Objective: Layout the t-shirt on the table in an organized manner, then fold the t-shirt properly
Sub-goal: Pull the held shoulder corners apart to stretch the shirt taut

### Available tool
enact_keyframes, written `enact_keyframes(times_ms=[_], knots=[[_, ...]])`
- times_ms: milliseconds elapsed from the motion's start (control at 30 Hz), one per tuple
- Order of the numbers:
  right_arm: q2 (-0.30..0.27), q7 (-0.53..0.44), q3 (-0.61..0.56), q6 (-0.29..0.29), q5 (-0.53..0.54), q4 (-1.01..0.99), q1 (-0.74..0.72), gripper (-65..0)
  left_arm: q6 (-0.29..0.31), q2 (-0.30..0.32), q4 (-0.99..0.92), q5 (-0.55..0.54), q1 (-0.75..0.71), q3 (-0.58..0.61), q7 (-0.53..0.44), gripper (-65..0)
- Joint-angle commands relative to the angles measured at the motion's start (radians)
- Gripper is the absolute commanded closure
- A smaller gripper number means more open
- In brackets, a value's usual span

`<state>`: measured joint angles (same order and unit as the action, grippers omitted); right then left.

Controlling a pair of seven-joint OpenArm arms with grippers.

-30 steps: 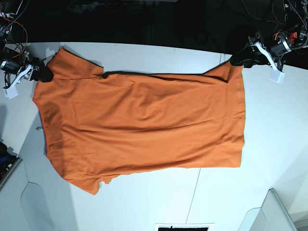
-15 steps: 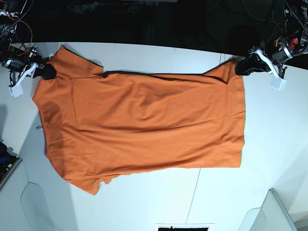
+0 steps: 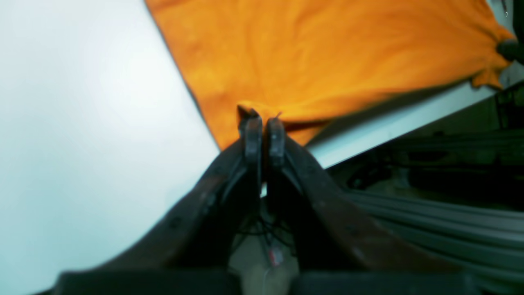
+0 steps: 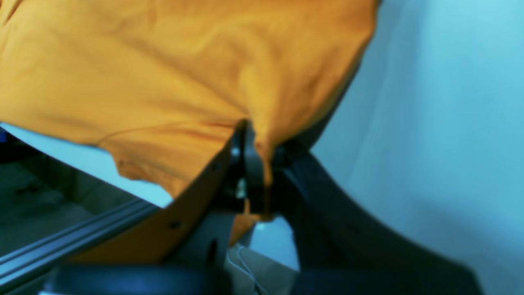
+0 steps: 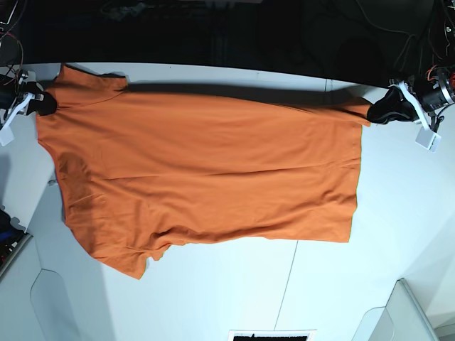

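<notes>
The table (image 5: 398,213), a broad, smooth white surface crossed by a thin dark seam, is covered across its far half by the t-shirt (image 5: 206,177), soft orange cloth drawn taut and nearly flat, its far edge lifted above its shadow. One far corner is pinched by the left gripper (image 5: 377,112), whose dark curved jaws are pressed together on a fold of fabric. The opposite corner is clamped likewise in the right gripper (image 5: 44,105).
</notes>
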<state>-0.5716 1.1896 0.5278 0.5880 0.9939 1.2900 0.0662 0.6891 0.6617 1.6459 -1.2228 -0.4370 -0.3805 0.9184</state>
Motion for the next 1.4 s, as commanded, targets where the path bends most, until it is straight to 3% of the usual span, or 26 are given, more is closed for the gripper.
enact_keyframes(times_ms=[0, 100, 200, 267, 867, 1000, 1367], knots=[[-0.035, -0.011, 0.008, 0.004, -0.003, 0.013, -0.01, 0.0, 0.009, 0.02, 0.026, -0.019, 0.005, -0.011, -0.016, 0.0], [-0.035, -0.01, 0.008, 0.003, -0.01, 0.013, -0.008, 0.0, 0.009, 0.02, 0.043, -0.018, 0.005, -0.011, -0.017, 0.0], [-0.035, -0.01, 0.008, 0.003, -0.01, 0.013, -0.007, -13.6, 0.009, 0.02, 0.043, -0.018, 0.005, -0.011, -0.016, 0.0], [-0.035, -0.008, 0.008, 0.003, -0.004, 0.013, -0.007, -17.7, 0.009, 0.02, 0.043, -0.013, 0.005, -0.011, -0.016, 0.0], [-0.009, 0.046, 0.007, 0.019, 0.091, 0.013, 0.098, -22.3, 0.009, 0.019, 0.043, -0.008, 0.005, -0.011, -0.017, 0.0], [-0.009, 0.054, 0.007, 0.019, 0.092, 0.013, 0.098, -31.0, 0.009, 0.02, 0.043, -0.006, 0.004, -0.011, -0.016, 0.0], [-0.126, 0.078, 0.007, 0.023, 0.114, 0.014, 0.11, -31.7, 0.009, 0.02, 0.043, 0.021, 0.005, -0.011, -0.018, 0.0]])
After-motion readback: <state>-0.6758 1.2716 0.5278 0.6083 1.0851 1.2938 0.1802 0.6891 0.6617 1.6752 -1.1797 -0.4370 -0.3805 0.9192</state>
